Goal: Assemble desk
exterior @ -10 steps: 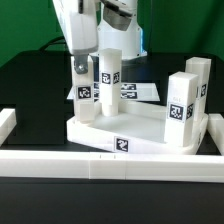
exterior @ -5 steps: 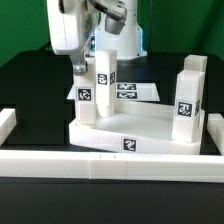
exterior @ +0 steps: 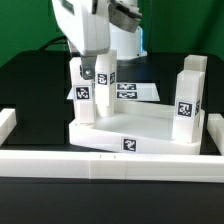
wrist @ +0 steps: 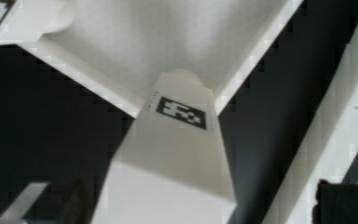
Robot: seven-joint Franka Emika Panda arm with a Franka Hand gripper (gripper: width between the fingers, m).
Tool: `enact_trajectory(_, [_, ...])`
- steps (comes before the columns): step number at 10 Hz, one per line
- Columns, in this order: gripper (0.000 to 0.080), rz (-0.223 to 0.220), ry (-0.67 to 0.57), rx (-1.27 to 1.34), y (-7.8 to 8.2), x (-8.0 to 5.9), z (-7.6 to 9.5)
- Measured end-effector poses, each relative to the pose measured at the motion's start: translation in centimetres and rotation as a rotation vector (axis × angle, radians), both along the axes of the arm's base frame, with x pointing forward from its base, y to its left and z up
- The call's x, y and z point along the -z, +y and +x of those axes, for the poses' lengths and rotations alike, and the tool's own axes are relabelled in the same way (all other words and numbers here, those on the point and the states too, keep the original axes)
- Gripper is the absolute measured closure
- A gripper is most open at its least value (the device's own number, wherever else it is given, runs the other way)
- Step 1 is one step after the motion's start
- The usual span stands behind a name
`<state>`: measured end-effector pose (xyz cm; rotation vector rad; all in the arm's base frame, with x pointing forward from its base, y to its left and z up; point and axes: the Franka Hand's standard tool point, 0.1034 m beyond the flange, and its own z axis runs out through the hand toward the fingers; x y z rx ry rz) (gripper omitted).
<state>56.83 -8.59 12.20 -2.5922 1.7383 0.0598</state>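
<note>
On the black table (exterior: 30,80), one tabletop (exterior: 130,128), four upright legs (exterior: 182,100); gripper (exterior: 92,72) spread open.

A long white border rail (exterior: 110,162) crosses the black table (exterior: 30,90); the marker board (exterior: 140,91) lies behind.

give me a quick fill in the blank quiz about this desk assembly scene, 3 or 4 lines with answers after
1. The legs standing on the tabletop number ____.
2. The end effector hangs over the leg at the exterior view's ____ side.
3. Each leg, like the front leg on the other side, carries a black-and-white square ____.
4. The long white border rail lies in ____ of the tabletop in the exterior view.

Missing words: four; left; tag; front
</note>
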Motion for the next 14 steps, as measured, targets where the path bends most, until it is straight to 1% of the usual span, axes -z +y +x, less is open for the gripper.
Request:
enact_trajectory(2, [0.0152, 0.000, -0.005, -0.169, 0.0, 0.0, 0.0])
enact_trajectory(5, [0.0150, -0.016, -0.027, -0.475, 0.3, 0.0, 0.2])
enact_trajectory(8, [0.0150, -0.015, -0.038, -0.713, 0.6, 0.1, 0.0])
enact_trajectory(11, [0.0150, -0.016, -0.040, -0.939, 0.3, 0.8, -0.9])
enact_trajectory(13, [0.0150, -0.016, -0.040, -0.975, 0.1, 1.1, -1.3])
enact_trajectory(14, [0.0172, -0.016, -0.039, -0.975, 0.1, 1.1, -1.3])
